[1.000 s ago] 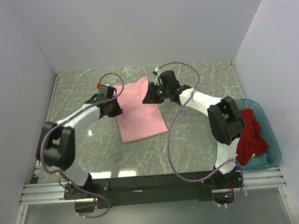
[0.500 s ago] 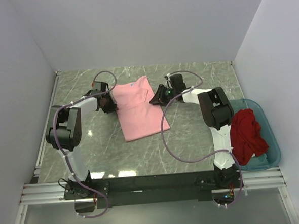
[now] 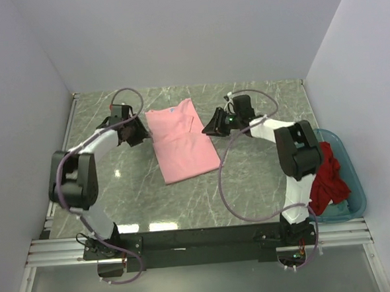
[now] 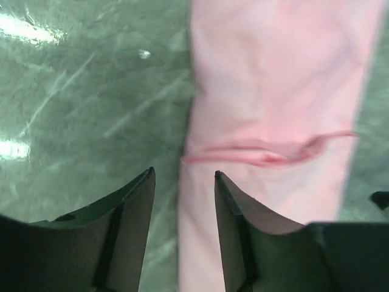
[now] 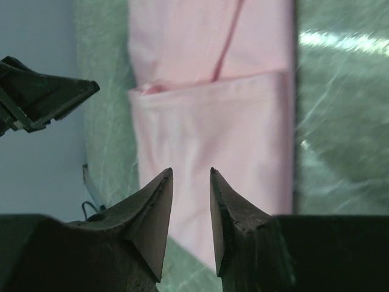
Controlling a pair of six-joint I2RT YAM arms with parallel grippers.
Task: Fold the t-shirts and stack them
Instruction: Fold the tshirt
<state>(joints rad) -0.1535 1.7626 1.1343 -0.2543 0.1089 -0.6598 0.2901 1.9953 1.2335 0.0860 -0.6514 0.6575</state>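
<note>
The folded light pink cloth t-shirt [image 3: 184, 145] lies long from far to near between the open, empty left tool [image 4: 182, 175] and right tool [image 5: 191, 171].

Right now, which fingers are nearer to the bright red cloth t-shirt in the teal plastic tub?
Right. The right fingers are left of the red t-shirt, by the light pink shirt; the left fingers are farther, across it.

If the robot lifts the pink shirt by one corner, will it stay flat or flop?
Probably flop: the pink t-shirt is thin cloth lying creased and folded on the table. It likely bunches when pushed, and looks light.
</note>
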